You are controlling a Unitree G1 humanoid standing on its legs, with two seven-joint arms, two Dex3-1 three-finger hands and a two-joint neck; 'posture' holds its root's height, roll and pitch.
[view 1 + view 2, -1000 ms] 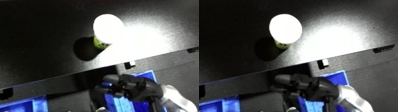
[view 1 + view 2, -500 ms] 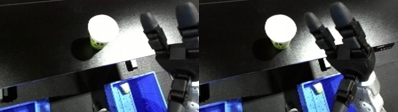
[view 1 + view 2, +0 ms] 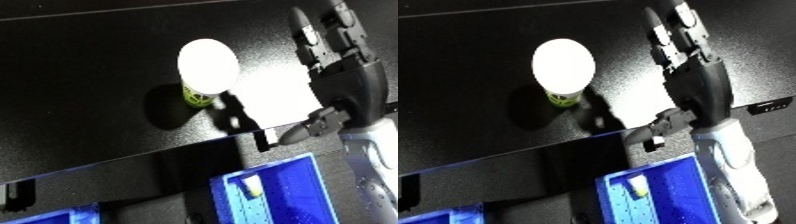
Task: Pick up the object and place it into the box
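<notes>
A container with a bright white lid and a green-labelled body point(image 3: 206, 75) stands upright on the black table point(image 3: 80, 80). My right hand point(image 3: 696, 82) hovers over the table just to the right of the container, apart from it, fingers straight and pointing away, thumb hanging toward the table's front edge. Nothing is in the hand. The left hand shows in neither view. The blue bin point(image 3: 656, 197) sits below the table's front edge, under my right forearm.
The table's front edge point(image 3: 178, 155) runs diagonally across the lower part of the views. A second blue bin point(image 3: 53, 217) shows at the bottom left. A small yellowish item point(image 3: 636, 189) lies inside the nearer blue bin.
My right hand rose from below the table's edge over the blue bin up over the table, opening, and now stands beside the container. The camera shifted slightly.
</notes>
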